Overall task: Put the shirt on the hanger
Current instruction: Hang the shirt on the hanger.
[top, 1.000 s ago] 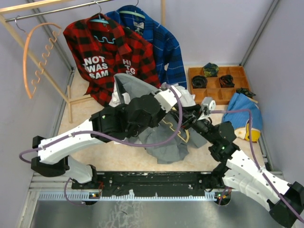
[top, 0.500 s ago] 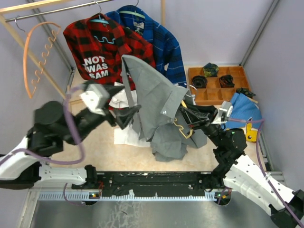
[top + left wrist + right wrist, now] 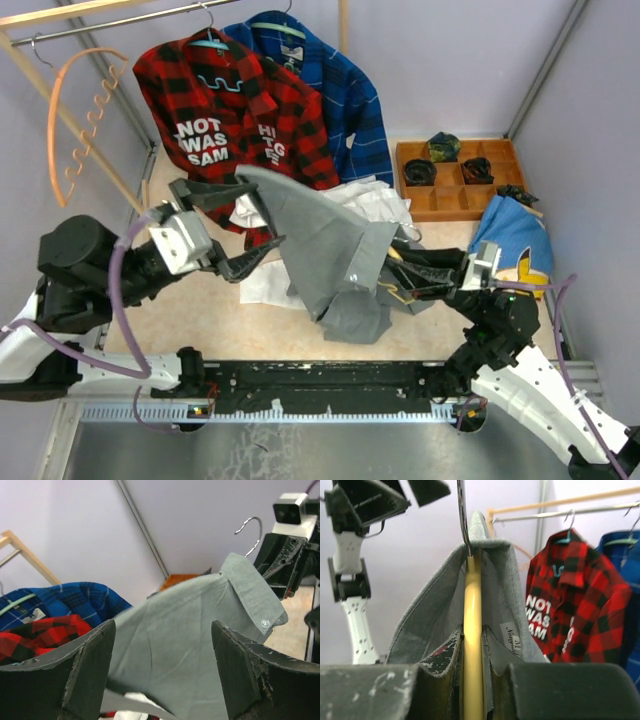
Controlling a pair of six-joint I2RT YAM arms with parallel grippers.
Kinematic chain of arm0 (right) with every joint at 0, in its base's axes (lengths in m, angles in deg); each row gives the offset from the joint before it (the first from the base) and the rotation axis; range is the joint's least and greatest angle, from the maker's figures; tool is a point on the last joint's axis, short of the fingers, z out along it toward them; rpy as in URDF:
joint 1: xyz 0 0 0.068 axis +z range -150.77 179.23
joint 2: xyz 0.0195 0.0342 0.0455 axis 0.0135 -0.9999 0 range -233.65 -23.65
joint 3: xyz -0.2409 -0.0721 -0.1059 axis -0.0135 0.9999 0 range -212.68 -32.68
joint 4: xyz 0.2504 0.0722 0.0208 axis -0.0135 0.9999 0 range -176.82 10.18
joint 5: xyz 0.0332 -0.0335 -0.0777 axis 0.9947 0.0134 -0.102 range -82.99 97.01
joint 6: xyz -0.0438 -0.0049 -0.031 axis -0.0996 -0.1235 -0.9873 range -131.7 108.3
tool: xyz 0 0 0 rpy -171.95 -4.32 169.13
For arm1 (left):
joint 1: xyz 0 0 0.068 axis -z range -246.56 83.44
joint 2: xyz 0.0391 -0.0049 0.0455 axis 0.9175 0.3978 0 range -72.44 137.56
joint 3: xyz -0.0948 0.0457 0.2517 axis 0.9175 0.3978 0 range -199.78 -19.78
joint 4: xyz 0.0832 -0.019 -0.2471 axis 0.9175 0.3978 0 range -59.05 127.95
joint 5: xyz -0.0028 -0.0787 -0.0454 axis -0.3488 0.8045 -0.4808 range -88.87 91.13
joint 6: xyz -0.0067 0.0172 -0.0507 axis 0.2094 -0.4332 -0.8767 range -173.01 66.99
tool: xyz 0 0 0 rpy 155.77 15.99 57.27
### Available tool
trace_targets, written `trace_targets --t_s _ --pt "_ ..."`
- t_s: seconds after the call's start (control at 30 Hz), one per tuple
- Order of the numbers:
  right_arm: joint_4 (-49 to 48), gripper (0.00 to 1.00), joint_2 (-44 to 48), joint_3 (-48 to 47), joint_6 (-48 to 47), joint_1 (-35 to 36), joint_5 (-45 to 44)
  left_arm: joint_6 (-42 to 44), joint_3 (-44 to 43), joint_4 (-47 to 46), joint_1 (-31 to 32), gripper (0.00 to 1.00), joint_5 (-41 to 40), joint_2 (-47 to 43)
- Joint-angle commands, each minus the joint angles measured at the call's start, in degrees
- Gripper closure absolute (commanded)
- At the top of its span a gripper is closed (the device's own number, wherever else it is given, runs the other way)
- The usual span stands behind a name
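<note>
Grey shirt (image 3: 325, 240) hangs above the middle of the table (image 3: 200, 315) like a tent, its peak toward the left arm and its collar end over the hanger at the right. At far left an orange wavy hanger (image 3: 80, 115) hangs on the wooden rack (image 3: 100, 160). Next comes the left gripper (image 3: 162, 630), spread wide with the grey cloth showing between its fingers; whether they touch it cannot be told. Behind hang a red plaid shirt (image 3: 215, 100) and a blue plaid shirt (image 3: 345, 90). Right of centre, the right gripper (image 3: 472, 650) clamps the pale yellow hanger (image 3: 472, 590) edge-on, with the collar folded over it and the silver hook (image 3: 461, 510) rising above. A wooden tray (image 3: 462, 205) sits at far right.
</note>
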Motion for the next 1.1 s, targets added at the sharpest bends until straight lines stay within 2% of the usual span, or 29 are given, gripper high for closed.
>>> trace_targets --t_s 0.0,0.2,0.33,0.43,0.7,1.07 --pt "-0.32 1.00 2.22 2.09 1.12 0.62 5.76 2.83 1.25 3.81 0.31 0.19 4.97 0.80" --pt "-0.75 1.00 4.24 6.85 3.86 0.62 8.68 2.13 -1.86 10.05 0.29 0.27 11.03 3.64" --pt "-1.41 1.00 4.45 8.33 5.09 0.62 11.69 1.20 -5.23 22.75 0.29 0.32 14.91 8.59" --pt "-2.70 1.00 4.41 8.91 5.58 0.62 13.39 -0.35 -4.97 27.48 0.31 0.33 18.45 11.14" --pt "-10.56 1.00 -0.17 9.78 10.05 0.62 19.79 -1.60 -4.96 29.71 0.30 0.34 17.86 12.14" --pt "-11.74 1.00 -3.21 7.89 9.86 0.62 23.40 -2.02 -5.85 32.60 0.29 0.41 18.30 16.16"
